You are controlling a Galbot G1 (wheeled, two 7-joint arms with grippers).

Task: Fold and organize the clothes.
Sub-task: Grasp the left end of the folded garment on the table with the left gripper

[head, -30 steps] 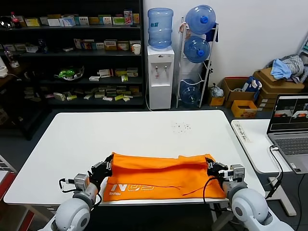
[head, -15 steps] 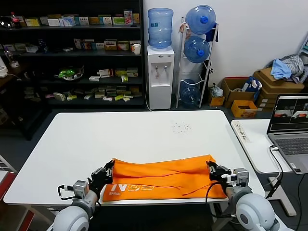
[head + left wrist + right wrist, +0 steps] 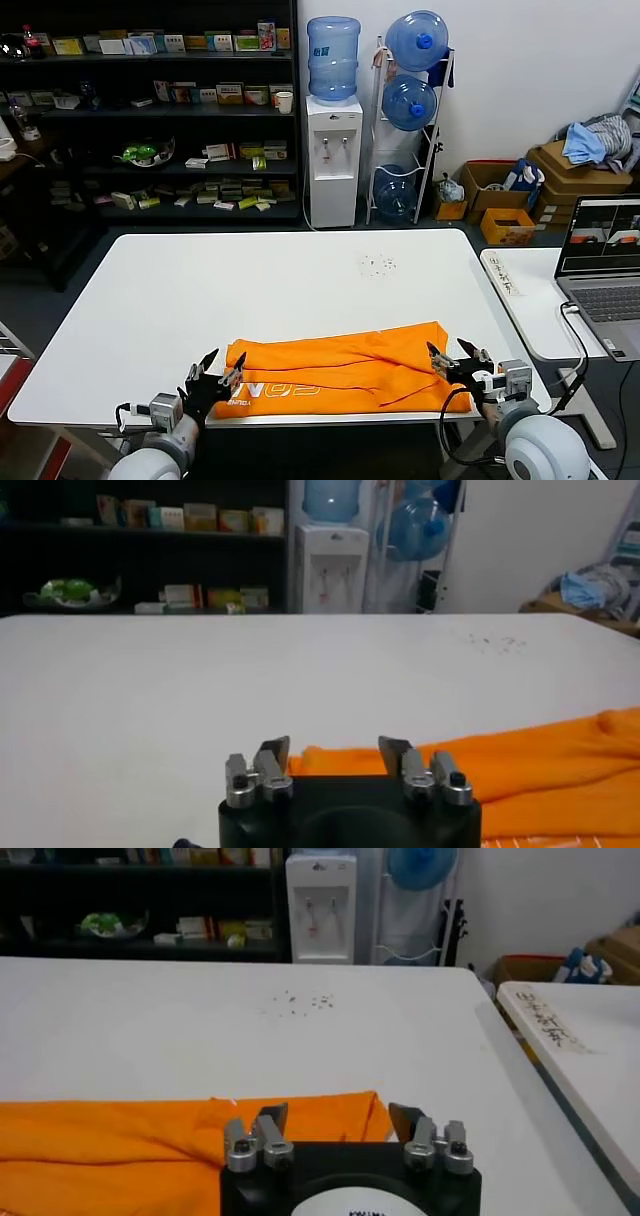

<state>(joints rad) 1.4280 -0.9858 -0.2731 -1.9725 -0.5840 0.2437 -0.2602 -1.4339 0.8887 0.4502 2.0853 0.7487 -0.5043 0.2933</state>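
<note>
T-shirt [image 3: 340, 370] folded, white lettering unreadable | left tool [image 3: 218, 366] spread | right tool [image 3: 457, 356] spread

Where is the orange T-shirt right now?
In the head view, the orange T-shirt lies folded along the white table's near edge, between the open left gripper and the open right gripper.
</note>
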